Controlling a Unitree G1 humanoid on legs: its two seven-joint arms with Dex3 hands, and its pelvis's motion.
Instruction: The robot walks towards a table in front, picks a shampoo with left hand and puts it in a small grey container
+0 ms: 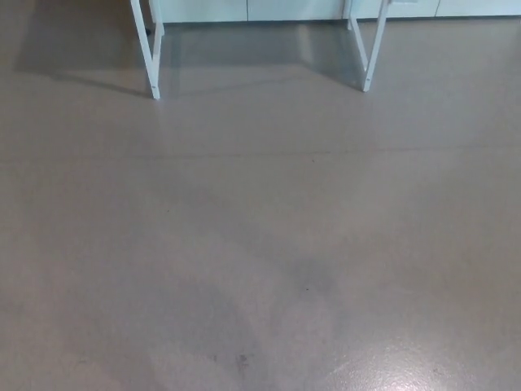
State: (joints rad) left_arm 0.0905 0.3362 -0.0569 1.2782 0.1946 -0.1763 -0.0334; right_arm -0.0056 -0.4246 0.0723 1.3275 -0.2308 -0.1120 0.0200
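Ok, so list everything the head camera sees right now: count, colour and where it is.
floor: one, grey-brown, slightly glossy, fills almost the whole picture
table legs: two, white, slanted, standing on the floor at upper left and upper right
panels: a white row along the top edge behind the legs; cannot tell whether they are wall or cabinet fronts
shadow: one, darker patch on the floor at upper left, beside the left leg
robot hand: none in view, left or right

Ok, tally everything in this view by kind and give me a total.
White table legs: 2
Grey floor: 1
White panelled front behind the legs: 1
Robot hands: 0
Total: 4
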